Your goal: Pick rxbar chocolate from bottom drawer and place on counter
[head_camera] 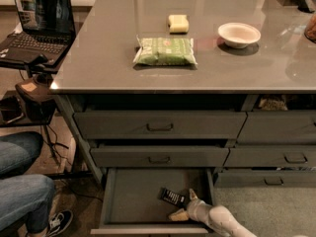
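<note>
- The chocolate bar (173, 197), a small bar in a black wrapper, lies flat on the floor of the open bottom drawer (133, 204). It is in the right half, at about 3 o'clock from the drawer's middle.
- Its long axis runs from roughly 10 o'clock to 4 o'clock in the camera view, and the 4 o'clock end points toward the gripper.
- The gripper (184, 205) is inside the same drawer near the front right corner, on a white arm (219, 220) that comes in from 5 o'clock.
- Its two fingers stand spread apart, one pale tip toward 1 o'clock and one tan tip toward 7 o'clock of the gripper's middle. The bar's near end sits between them, but the gripper holds nothing yet.
- The bar lies at about 10 o'clock from the gripper, just beside the upper finger. Whether the two touch cannot be told.
- The grasp looks not yet made. The next move probably calls for a short shift toward 10 o'clock so the fingers straddle more of the bar across its narrow width.
- The counter (98, 58) lies at 12 o'clock, above the drawers. It carries a green packet (165, 51), a yellow block (178, 23) and a bowl (239, 33).
- Bare grey surface shows at 9 o'clock of the packet.
</note>
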Robot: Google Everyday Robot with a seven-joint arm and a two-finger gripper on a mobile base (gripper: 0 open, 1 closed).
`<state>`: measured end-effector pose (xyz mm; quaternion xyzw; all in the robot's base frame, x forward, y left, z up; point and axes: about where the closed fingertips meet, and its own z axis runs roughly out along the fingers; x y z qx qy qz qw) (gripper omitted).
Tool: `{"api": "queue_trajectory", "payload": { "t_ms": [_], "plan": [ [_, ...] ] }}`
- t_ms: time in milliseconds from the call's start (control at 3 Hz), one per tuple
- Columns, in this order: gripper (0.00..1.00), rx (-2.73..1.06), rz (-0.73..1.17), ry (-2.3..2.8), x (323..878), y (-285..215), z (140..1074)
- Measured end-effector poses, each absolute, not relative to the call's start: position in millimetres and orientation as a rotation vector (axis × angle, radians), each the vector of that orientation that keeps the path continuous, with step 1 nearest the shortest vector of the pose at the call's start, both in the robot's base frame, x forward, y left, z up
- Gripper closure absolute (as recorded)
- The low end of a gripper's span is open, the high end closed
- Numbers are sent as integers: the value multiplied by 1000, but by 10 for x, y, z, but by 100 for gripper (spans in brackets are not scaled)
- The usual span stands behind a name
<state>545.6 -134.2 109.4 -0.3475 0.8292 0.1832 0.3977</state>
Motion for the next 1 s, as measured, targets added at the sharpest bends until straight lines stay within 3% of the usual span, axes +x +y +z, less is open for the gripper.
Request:
{"api": "queue_trajectory", "payload": {
  "t_ms": [333,667,1000],
  "plan": [
    [0,-983,521,1964,5410,-1012,1413],
    [0,-983,521,1963,5411,-1011,1413],
    [0,-855,551,1945,5626,-767,1360]
  ]
}}
